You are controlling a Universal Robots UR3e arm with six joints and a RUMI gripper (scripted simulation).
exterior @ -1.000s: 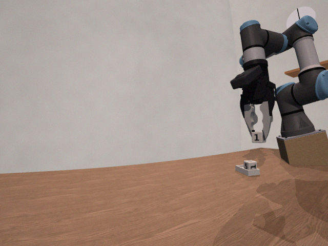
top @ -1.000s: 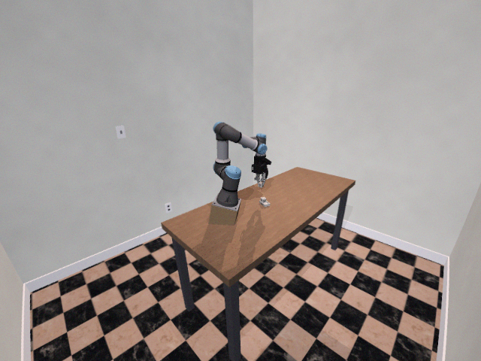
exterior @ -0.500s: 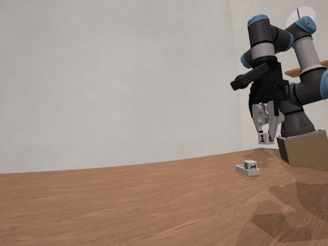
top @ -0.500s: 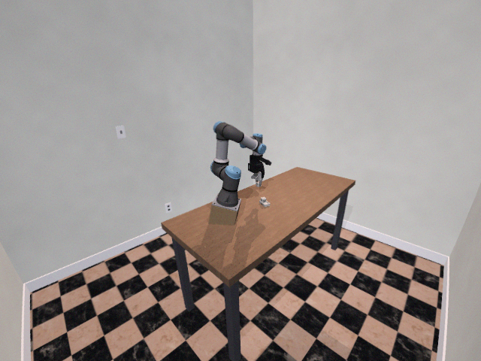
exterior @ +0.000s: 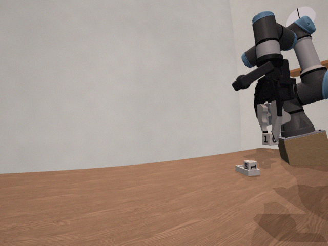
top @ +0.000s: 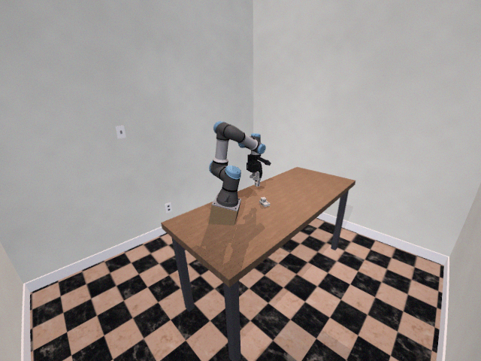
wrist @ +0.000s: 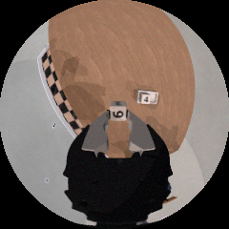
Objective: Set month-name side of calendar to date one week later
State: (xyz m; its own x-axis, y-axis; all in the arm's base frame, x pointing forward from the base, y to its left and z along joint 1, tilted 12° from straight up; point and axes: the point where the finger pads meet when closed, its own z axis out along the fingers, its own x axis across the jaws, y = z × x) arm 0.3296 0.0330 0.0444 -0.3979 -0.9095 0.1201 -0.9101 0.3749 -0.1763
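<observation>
One cube (exterior: pixel 269 138), faces 1 and 0 toward the exterior view and 6 toward the wrist camera, hangs clamped in the end effector (exterior: pixel 270 132), well above the worktop (exterior: pixel 132 201). We judge the step in hand to be reorienting this cube in the air; next it must go down flat into the free slot of the tray (exterior: pixel 246 170), the needed digit upright on the month side. The second cube (exterior: pixel 250 164) sits in the tray, showing 5. The worktop is brown wood on dark legs; pale walls, checkered floor (top: pixel 310 303)
</observation>
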